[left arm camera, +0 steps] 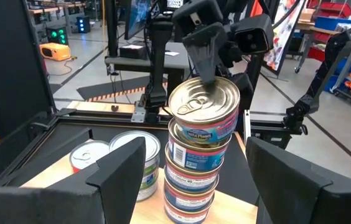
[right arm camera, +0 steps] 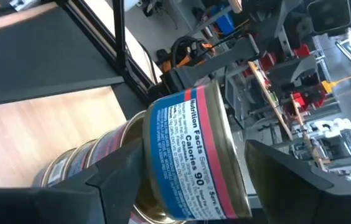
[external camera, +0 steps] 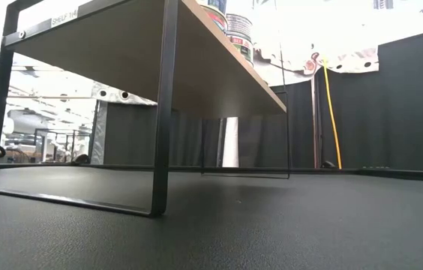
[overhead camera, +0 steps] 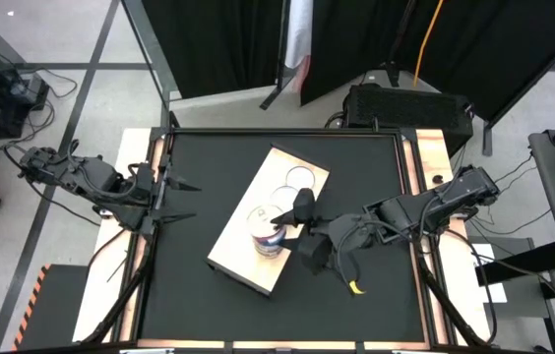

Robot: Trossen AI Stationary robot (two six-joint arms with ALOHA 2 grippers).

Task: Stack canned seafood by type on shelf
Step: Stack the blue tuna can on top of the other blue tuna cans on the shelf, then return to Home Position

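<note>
The shelf (overhead camera: 233, 254) is a pale wooden board on black metal legs (external camera: 163, 112). It stands askew in the middle of the black table. A stack of several tins (overhead camera: 266, 239) (left arm camera: 193, 168) rises near its near end, with blue and red labels. The top tin (left arm camera: 203, 106) (right arm camera: 191, 155) has a golden-brown lid. Two silver-lidded tins (overhead camera: 297, 177) (left arm camera: 110, 155) lie further along the board. My right gripper (overhead camera: 292, 221) (right arm camera: 195, 149) is open at the top tin, which stands between its fingers. My left gripper (overhead camera: 181, 200) (left arm camera: 195, 146) is open at the table's left edge, well short of the stack. My right gripper has one finger (left arm camera: 203, 53) slanting down from above and from the table's right to the far part of the top tin's lid (left arm camera: 208, 84). Whether it touches the lid I cannot tell. The tin sits on the stack, slightly off centre.
The table has a raised wooden rim with black rails (overhead camera: 159, 167). Black tabletop lies bare around the shelf (overhead camera: 356, 167) and under it (external camera: 271, 217). Black curtains and equipment stand beyond the far edge.
</note>
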